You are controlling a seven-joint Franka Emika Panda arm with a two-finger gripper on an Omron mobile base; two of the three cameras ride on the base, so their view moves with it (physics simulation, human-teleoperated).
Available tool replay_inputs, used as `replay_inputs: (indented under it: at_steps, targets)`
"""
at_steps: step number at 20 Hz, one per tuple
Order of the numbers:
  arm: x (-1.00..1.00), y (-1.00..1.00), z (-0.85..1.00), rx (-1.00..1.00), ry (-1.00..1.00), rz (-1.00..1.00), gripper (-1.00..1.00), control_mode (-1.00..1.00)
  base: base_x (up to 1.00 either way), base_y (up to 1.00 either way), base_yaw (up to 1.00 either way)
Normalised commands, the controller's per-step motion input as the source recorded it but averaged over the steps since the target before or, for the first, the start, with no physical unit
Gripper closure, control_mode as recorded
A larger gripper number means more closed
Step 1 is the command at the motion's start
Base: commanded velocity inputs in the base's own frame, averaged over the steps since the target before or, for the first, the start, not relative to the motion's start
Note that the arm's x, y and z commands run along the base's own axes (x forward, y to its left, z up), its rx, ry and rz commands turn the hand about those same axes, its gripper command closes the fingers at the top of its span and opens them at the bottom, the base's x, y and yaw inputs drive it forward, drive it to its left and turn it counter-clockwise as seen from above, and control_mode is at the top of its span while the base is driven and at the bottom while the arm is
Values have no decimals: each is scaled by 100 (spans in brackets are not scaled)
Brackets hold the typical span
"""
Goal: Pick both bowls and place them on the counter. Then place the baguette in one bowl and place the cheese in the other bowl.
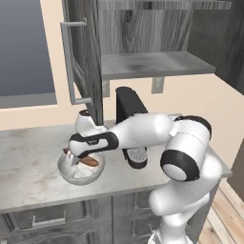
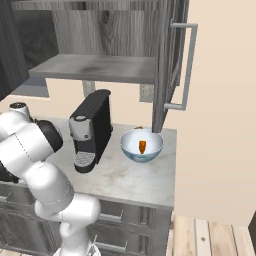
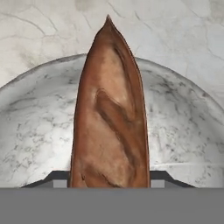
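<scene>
On our marble table (image 1: 33,162) we log one grey marbled bowl (image 1: 81,172); above it, fingers (image 3: 168,179) clenched on the baguette (image 3: 111,118). We also list the blue-patterned bowl (image 2: 142,145) beside a black coffee machine (image 2: 92,130); an orange piece sits inside it.

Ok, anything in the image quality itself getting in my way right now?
Hand view: the baguette sits very close, soft-edged, over the marbled bowl. Left base view: the arm hides the gripper. Right base view: evenly lit, the cheese clear in the white bowl, no glare.

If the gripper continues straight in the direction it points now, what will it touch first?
Most likely the speckled inside of the grey marbled bowl: the gripper, shut on the baguette, points into it. The baguette's tip would probably touch first.
</scene>
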Motion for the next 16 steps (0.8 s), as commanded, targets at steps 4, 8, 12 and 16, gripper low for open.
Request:
replay_inputs:
  at_steps: [4, 8, 12, 16]
  targets:
    - [-18, -25, 0, 8, -12, 0, -100, -100, 0, 0, 0]
    - [0, -28, 4, 8, -8, 0, -100, -100, 0, 0, 0]
    - [0, -12, 29, 6, -3, 0, -100, -100, 0, 0, 0]
    - [-2, -8, 47, 2, -2, -2, -100, -100, 0, 0, 0]
